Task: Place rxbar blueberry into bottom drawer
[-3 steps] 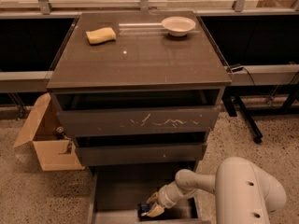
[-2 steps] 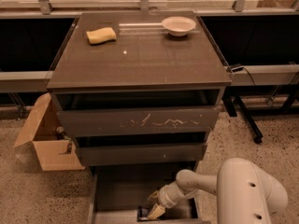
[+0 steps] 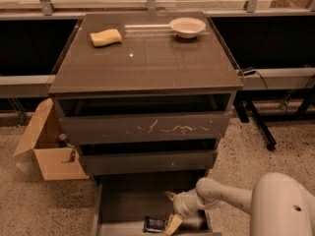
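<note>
The bottom drawer [image 3: 129, 199] is pulled out at the foot of the dark cabinet. The rxbar blueberry [image 3: 154, 224], a small dark blue bar, lies flat on the drawer floor near its front edge. My gripper [image 3: 172, 210] reaches into the drawer from the right, just right of the bar. Its fingers are spread apart, and the lower fingertip [image 3: 173, 224] is beside the bar's right end. The jaws hold nothing.
A yellow sponge [image 3: 106, 37] and a white bowl [image 3: 187, 27] sit on the cabinet top. The scratched top drawer front [image 3: 147, 128] and the middle drawer [image 3: 147, 161] hang over the open drawer. An open cardboard box [image 3: 49, 154] stands on the floor at the left.
The gripper has opened and drawn slightly back to the right. The bar now lies free on the drawer floor.
</note>
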